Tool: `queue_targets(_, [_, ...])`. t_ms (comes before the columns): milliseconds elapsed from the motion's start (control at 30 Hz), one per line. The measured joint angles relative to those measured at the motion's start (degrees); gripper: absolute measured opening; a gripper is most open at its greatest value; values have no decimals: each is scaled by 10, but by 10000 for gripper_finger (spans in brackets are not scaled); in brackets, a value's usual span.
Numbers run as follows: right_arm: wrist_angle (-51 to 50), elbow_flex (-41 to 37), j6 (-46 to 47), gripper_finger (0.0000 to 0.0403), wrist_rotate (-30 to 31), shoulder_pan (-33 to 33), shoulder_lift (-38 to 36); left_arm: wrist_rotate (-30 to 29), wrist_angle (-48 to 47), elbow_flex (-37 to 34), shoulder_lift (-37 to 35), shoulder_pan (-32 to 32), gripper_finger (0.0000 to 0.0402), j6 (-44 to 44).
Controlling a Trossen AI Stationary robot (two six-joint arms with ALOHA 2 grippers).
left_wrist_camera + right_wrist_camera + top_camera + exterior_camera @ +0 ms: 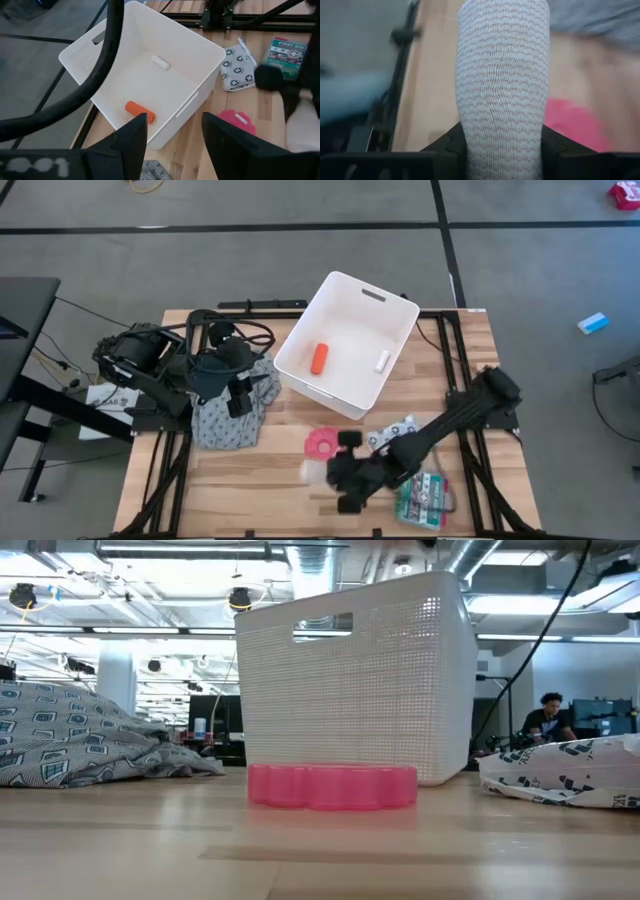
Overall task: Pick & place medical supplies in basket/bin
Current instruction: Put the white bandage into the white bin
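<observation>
even bright overhead light; right wrist background blurred, soft shadows.

An orange cylinder (140, 110) and a white tube (160, 62) are seen inside the white tub (200, 89). Beside the tub are laid a spotted packet (235, 67), a pink disc (235, 121) and a printed box (286, 52).

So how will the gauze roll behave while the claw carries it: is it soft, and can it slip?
The gauze roll looks soft and probably light: woven, crinkled fabric. The right claw grips its sides, so it may squash slightly. The rough weave likely resists slipping. Set on its side, its round shape could roll.
</observation>
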Motion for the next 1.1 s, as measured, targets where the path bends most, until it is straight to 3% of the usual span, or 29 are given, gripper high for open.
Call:
queue_targets(300, [-48, 1, -96, 133, 224, -24, -151, -1, 0, 0, 0, 0, 178, 4])
queue_targets(467, [-82, 2, -144, 133, 353, -80, -204, -2, 0, 0, 0, 0, 178, 5])
queue_targets(533, [-98, 2, -149, 134, 378, -116, -216, -3, 0, 0, 0, 0, 178, 7])
queue_targets(633, [-113, 2, -131, 134, 356, -185, -223, -3, 0, 0, 0, 0, 178, 10])
queue_targets(800, [-150, 1, -81, 134, 201, -312, -197, -4, 0, 0, 0, 0, 178, 10])
queue_targets(1100, [-197, 1, -10, 134, -8, -469, -34, -4, 0, 0, 0, 0, 178, 10])
